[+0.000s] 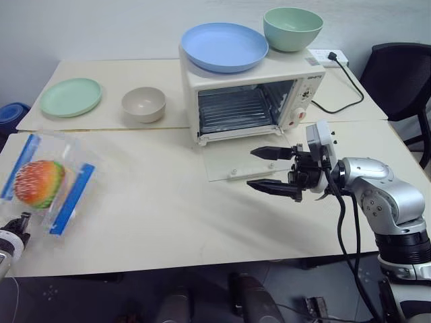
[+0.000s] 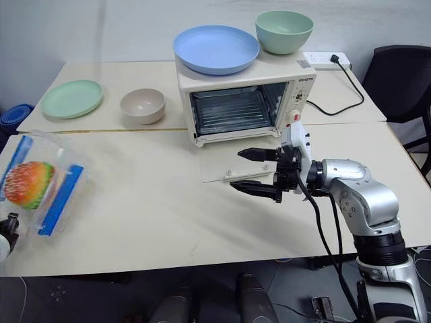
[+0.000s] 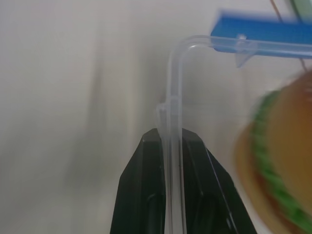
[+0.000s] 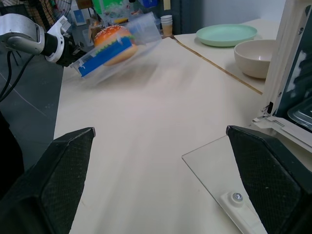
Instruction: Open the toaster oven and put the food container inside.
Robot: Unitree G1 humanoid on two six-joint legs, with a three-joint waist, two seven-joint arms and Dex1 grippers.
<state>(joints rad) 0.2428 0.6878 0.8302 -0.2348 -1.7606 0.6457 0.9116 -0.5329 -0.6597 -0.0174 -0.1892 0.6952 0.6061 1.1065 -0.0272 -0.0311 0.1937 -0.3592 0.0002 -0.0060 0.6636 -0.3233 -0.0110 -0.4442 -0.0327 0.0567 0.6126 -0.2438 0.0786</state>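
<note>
Pale cream tables [image 1: 168, 222] pushed together form 1 broad work surface, the seams between them [image 1: 101, 129] showing as thin lines. Behind it stands a plain whitish wall [image 1: 101, 27]. A black office chair [image 1: 404, 74] sits at the far right corner, near a white power strip [image 1: 330, 57] with a black cable [image 1: 350, 94] trailing across the tabletop. Below the near table edge lies a dark grey floor [image 1: 67, 296]. Lighting is soft and even.
</note>
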